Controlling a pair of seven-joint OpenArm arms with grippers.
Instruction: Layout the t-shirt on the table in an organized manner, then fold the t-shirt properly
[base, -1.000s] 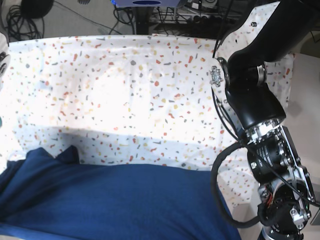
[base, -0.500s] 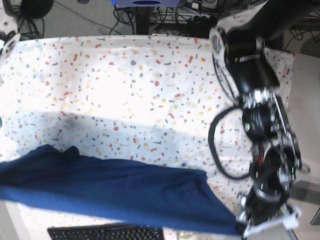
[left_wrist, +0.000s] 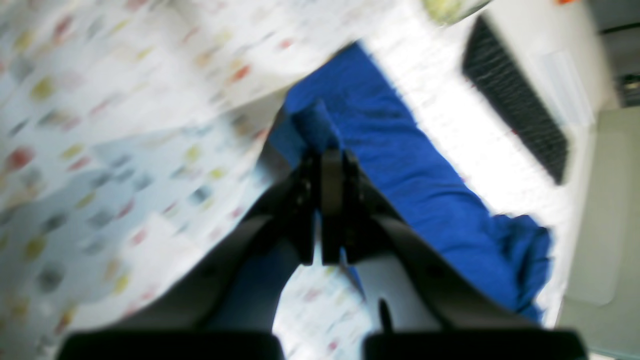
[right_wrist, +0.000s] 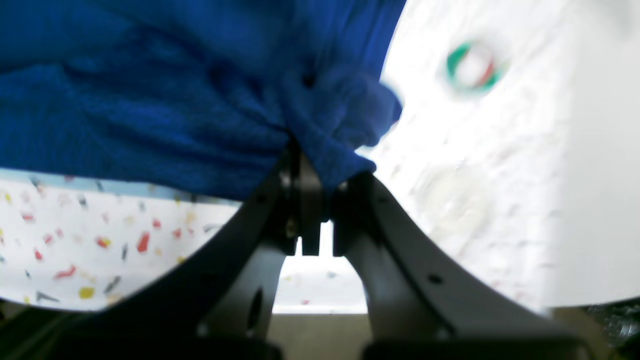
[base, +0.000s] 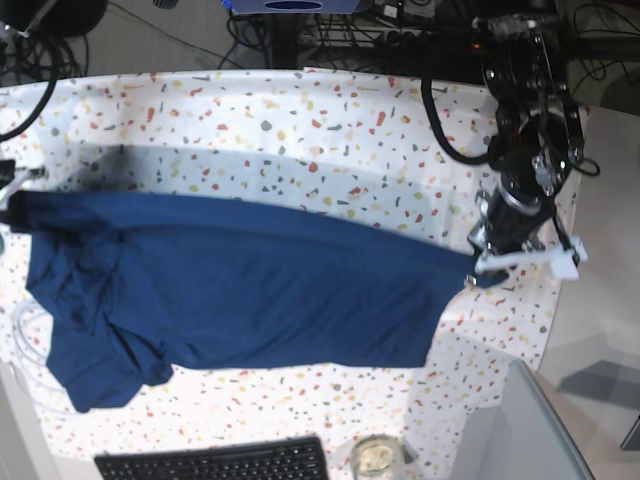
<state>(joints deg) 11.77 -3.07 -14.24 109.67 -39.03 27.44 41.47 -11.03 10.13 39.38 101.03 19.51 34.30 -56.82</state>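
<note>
Since the earlier base frames the t-shirt (base: 250, 285) has been lowered and carried away from the near edge of the table (base: 300, 130) and now hangs stretched across its middle, and the left arm has moved toward the table's far right corner. The table's near and left margins are cut off in the base view; both wrist views are motion-blurred, so fabric detail near the jaws is hard to make out. The right gripper (base: 8, 212) is almost entirely out of the base frame at the table's left edge. The t-shirt is plain dark blue, taut along its upper edge, with loose bunched folds drooping at the table's left side. The left gripper (base: 478, 268), at the table's right side, has its jaws closed on the shirt's right corner; the right gripper has its jaws closed on a gathered wad at the shirt's opposite end. A keyboard (base: 215, 462) lies on the table at its near edge.
</note>
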